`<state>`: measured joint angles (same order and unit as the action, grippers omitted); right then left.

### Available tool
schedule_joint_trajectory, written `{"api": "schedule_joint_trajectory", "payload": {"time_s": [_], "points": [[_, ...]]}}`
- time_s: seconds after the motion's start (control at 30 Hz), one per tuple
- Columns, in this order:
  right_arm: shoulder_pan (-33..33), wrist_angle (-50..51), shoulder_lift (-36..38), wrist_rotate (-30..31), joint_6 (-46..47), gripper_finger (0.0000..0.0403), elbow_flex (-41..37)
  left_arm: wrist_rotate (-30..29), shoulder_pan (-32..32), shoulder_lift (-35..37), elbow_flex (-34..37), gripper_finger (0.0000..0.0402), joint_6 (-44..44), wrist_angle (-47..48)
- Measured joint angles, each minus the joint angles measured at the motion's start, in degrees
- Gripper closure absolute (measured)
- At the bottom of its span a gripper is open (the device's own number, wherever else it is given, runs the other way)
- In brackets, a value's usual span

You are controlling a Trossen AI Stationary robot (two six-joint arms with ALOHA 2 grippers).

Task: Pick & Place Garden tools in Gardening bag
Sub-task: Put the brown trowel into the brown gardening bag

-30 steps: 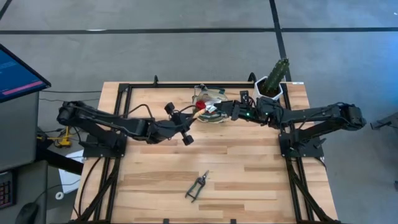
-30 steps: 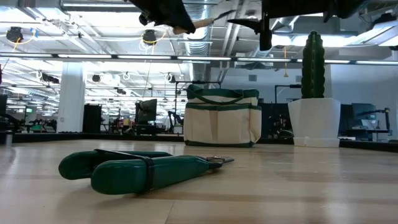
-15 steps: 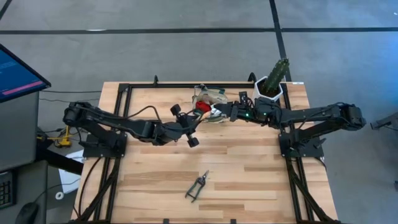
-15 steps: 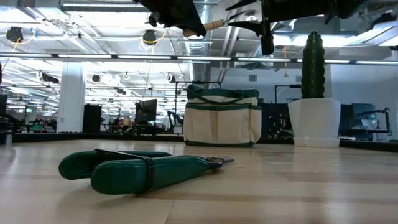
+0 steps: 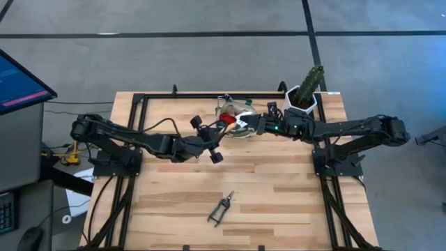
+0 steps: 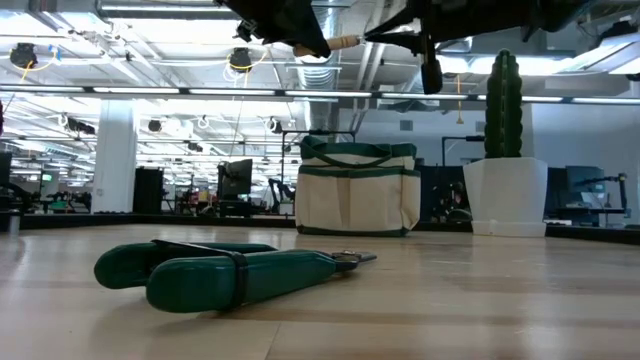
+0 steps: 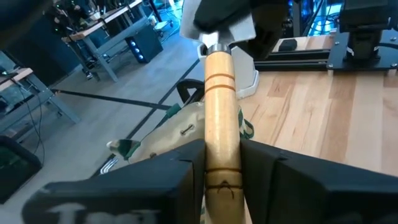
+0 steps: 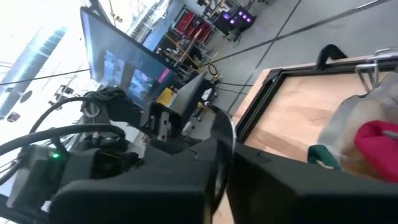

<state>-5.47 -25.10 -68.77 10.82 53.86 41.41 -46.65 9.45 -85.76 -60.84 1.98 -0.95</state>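
The wooden-handled trowel [image 7: 219, 93] hangs in the air between both grippers, just on the near side of the gardening bag [image 5: 233, 110]. My left gripper [image 7: 222, 155] is shut on its handle. My right gripper [image 8: 221, 163] is shut on its metal blade. The cream, green-trimmed bag [image 6: 357, 188] stands upright on the table's far middle, with a red-headed tool [image 8: 379, 138] inside it. The pruning shears [image 5: 221, 208] lie flat on the table near its front; the low view shows their green handles [image 6: 220, 272]. My left gripper pinches the trowel's wooden handle [image 7: 221, 146] between its two fingers, at the half away from the blade. The fingers come about level from the table's left and lie along the handle. The trowel is lifted clear of the table. My right gripper pinches the trowel's metal blade, seen as a thin edge [image 8: 217, 177] between its shut fingers. The fingers come level from the table's right. The left wrist view shows the blade [image 7: 227, 28] meeting the dark gripper [image 7: 270, 25].
A white pot with a green cactus [image 5: 304, 90] stands at the far right corner, close behind my right arm. A black frame [image 5: 139, 104] runs along the table's edges. Bare wood lies between the bag and the shears.
My right gripper has shut on the trowel's blade; its fingers stood apart a second ago. My left gripper has carried the trowel a little toward the right gripper, then kept still, still holding the handle.
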Motion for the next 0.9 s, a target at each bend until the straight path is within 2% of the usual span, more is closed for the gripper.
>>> {"api": "schedule_joint_trajectory", "payload": {"time_s": [0.27, 0.47, 0.57, 0.9], "points": [[0.1, 0.0, 0.0, -0.3, -1.4, 0.0400, 0.0, 1.2, 0.0, 0.0, 0.0, 0.0321, -1.3, -0.4], [0.1, -0.4, 0.1, -0.5, -1.4, 0.0401, 0.0, 5.2, -0.3, 2.0, 0.0, 0.0300, -7.1, -1.6], [0.1, -0.3, 0.1, -0.4, -1.8, 0.0402, 0.0, 7.4, -0.5, 3.5, 0.0, 0.0279, -7.2, -1.8], [0.1, 2.9, 0.8, 1.1, -5.7, 0.0402, 0.0, 7.6, -0.5, 10.7, 0.1, 0.0206, -6.9, -1.6]]}}
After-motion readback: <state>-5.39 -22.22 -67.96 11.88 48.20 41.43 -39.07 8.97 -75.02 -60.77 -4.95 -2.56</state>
